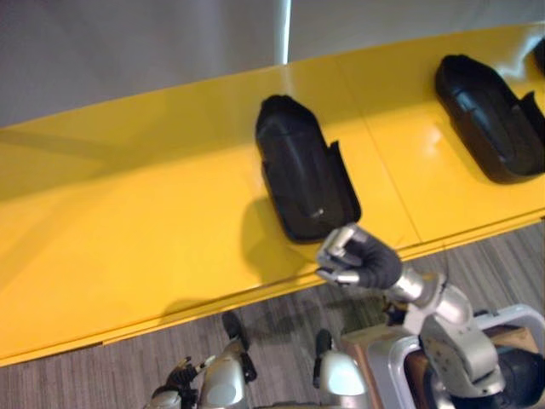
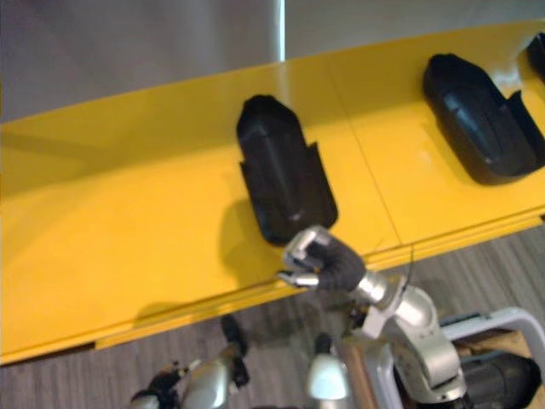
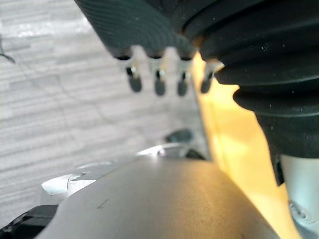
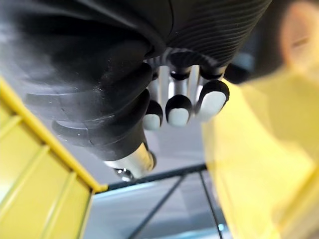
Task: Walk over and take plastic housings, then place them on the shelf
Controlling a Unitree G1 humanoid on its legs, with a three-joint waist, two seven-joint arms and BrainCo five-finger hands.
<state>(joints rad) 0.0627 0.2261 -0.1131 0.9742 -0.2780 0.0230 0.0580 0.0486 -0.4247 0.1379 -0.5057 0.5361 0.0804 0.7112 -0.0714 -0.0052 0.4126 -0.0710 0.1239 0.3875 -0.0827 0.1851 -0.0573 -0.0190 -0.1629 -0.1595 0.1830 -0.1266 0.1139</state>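
Observation:
A black plastic housing (image 1: pixel 302 170) lies on the yellow shelf surface (image 1: pixel 128 230), near its middle. A second black housing (image 1: pixel 490 115) lies further right. My right hand (image 1: pixel 345 256) hovers at the shelf's front edge, just short of the middle housing's near end, apart from it. Its fingers (image 4: pixel 178 107) are curled with nothing in them. My left hand (image 1: pixel 179 375) hangs low over the floor, well in front of the shelf, its fingers (image 3: pixel 158 82) relaxed and holding nothing.
The corner of a third black housing (image 1: pixel 539 55) shows at the far right edge. A grey wall (image 1: pixel 128 51) rises behind the shelf. Grey striped floor (image 1: pixel 85 375) runs along the shelf's front lip. The shelf's left half is bare yellow.

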